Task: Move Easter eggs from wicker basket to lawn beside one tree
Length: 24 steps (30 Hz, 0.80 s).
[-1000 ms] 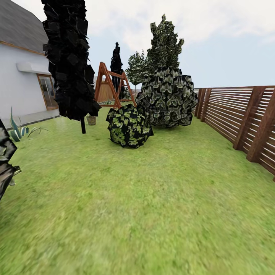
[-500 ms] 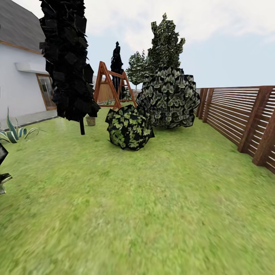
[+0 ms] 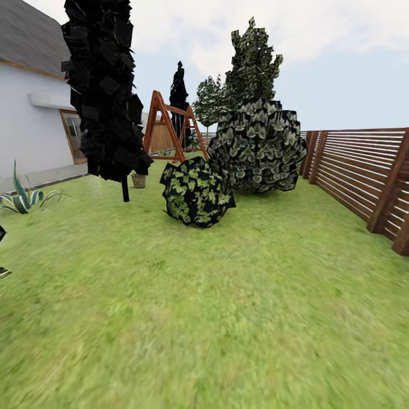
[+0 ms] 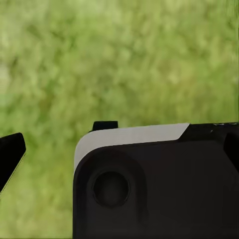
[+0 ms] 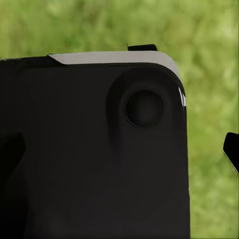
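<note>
Garden surfaces, by material and finish

Lawn point(image 3: 227, 295): short matt grass, mottled. Fence point(image 3: 363, 176): brown slatted wood, dull sheen. Swing frame point(image 3: 165, 125): reddish wood. House wall point(image 3: 23, 136): smooth pale render. Basket point(image 3: 138, 180): woven (small, indistinct).

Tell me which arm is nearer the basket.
Left, probably, and only slightly: the basket stands far ahead, left of centre in the head view, beside the black tree. The left end effector and the right end effector each hang over grass, well short of it.
</note>
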Motion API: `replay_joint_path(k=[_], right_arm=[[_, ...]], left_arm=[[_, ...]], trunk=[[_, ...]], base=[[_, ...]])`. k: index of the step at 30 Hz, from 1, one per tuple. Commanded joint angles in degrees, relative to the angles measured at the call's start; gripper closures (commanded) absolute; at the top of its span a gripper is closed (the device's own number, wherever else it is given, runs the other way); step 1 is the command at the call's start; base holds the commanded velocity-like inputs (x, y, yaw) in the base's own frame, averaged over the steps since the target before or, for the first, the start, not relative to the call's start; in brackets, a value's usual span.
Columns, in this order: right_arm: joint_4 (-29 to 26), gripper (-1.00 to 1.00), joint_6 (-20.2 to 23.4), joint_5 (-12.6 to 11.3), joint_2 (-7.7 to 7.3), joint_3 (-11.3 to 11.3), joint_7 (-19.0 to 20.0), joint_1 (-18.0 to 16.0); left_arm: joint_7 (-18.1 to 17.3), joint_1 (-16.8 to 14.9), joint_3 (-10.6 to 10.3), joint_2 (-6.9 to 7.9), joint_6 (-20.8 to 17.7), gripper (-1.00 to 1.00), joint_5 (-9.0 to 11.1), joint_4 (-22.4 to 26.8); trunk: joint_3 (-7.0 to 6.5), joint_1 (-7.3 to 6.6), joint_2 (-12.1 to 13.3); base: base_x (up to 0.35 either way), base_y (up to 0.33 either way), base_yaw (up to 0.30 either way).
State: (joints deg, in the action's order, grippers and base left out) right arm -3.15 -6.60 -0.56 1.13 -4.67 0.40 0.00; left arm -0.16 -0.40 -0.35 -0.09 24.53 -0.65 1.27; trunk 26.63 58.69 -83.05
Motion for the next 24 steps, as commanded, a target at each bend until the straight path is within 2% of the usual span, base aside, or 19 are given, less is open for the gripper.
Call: replay_joint_path(k=[1, 5, 16, 24], right_arm=[[-0.03, -1.0, -0.16, -0.06, 0.04, -0.43, 0.04, 0.0], [-0.02, -1.0, -0.15, -0.06, 0.12, -0.43, 0.04, 0.0], [-0.01, -1.0, -0.14, -0.01, 0.18, -0.43, 0.04, 0.0], [-0.01, -1.0, -0.16, -0.05, 0.11, -0.43, 0.04, 0.0]], left_arm=[[-0.02, -0.03, -0.01, 0.0, 0.18, -1.0, -0.06, -0.04], [-0.02, -0.03, 0.0, 0.0, 0.18, -1.0, -0.06, -0.04], [-0.02, -0.03, -0.04, 0.0, 0.91, -1.0, -0.06, -0.04], [-0.02, -0.03, -0.01, 0.0, 1.03, -1.0, -0.06, -0.04]], trunk=[[0.05, 0.03, -0.02], [0.05, 0.03, -0.02], [0.05, 0.03, -0.02], [0.05, 0.03, -0.02]], base=[[0.329, 0.0, 0.012], [0.329, 0.0, 0.093], [0.328, 0.0, 0.208], [0.328, 0.0, 0.054]])
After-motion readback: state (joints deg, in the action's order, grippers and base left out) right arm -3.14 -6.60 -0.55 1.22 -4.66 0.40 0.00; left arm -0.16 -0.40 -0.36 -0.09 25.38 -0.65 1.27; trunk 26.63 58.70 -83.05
